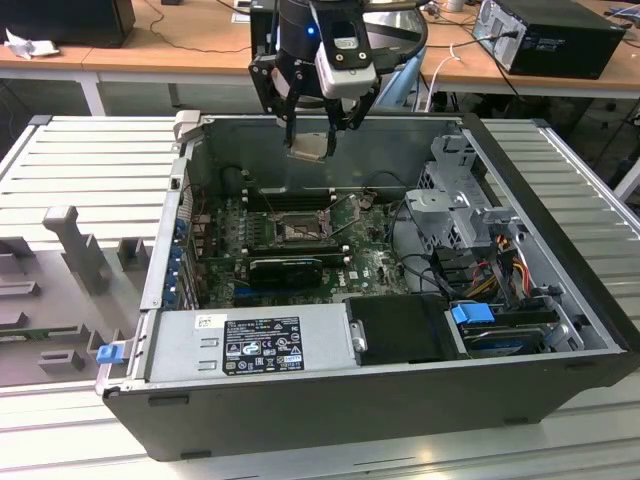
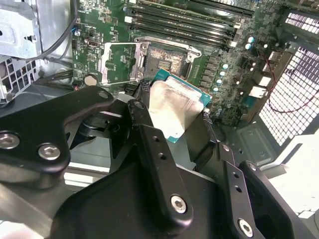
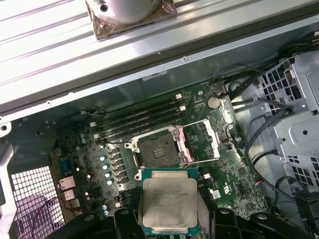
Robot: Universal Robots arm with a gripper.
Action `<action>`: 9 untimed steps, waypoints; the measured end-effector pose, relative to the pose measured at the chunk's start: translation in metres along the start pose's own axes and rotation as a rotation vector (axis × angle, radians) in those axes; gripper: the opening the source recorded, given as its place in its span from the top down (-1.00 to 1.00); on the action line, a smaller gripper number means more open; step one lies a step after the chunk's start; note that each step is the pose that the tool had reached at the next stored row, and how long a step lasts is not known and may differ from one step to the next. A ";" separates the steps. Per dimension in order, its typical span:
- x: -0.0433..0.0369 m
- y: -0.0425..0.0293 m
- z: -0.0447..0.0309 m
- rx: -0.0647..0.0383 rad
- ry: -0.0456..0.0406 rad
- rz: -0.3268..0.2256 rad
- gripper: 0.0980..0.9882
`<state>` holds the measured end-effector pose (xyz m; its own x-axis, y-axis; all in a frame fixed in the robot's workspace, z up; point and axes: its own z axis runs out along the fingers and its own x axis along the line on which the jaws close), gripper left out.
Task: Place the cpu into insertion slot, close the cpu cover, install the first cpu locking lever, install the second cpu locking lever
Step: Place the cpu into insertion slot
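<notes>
- None of the four steps is complete, by my reading.
- Gripper is clamped on the cpu by its edges, held high over the motherboard in the opened computer case.
- Insertion slot lies bare; cpu cover stands swung open beside it.
- Outstanding: seating, cover closure, both levers.
</notes>
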<state>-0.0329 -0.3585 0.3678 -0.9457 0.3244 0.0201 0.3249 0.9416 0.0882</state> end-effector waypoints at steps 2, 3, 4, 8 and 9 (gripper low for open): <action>0.0000 0.0000 0.0000 0.000 -0.0006 0.006 0.03; 0.0000 0.0000 0.0000 0.000 -0.0009 0.009 0.03; 0.0000 0.0000 0.0000 0.000 -0.0011 0.013 0.03; 0.0000 0.0000 0.0000 -0.001 -0.0026 0.029 0.03; 0.0000 0.0000 0.0000 -0.001 -0.0031 0.034 0.03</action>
<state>-0.0329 -0.3585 0.3678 -0.9339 0.3570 0.0200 0.3573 0.9298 0.0883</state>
